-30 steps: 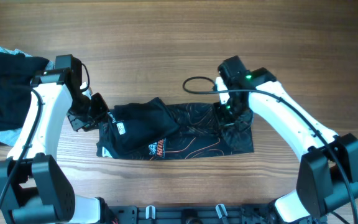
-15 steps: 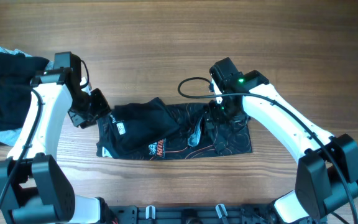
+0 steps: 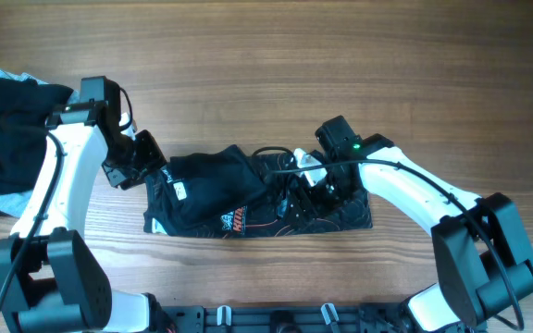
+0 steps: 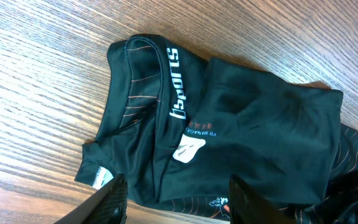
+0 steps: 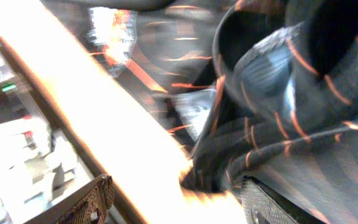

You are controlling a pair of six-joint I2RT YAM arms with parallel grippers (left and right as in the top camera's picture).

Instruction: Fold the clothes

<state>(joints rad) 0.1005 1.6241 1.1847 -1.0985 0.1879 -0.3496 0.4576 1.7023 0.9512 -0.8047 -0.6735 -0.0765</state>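
Note:
The clothes, a black jersey with orange contour lines, lie crumpled along the front of the table, the upper part folded over the middle. In the left wrist view the collar and white lettering of the jersey show. My left gripper hovers open at the jersey's left end with nothing between its fingers. My right gripper stands open low over the jersey's bunched right half. This view is blurred, and a fold of cloth lies by the right finger.
A pile of plain black and light-blue garments lies at the far left. A black cable loops above the jersey by the right arm. A metal rail runs along the table's front edge.
My right gripper has opened, let go of the jersey's right part and moved left and toward the front. The cloth there is now bunched. My left gripper opened a little and stayed put.

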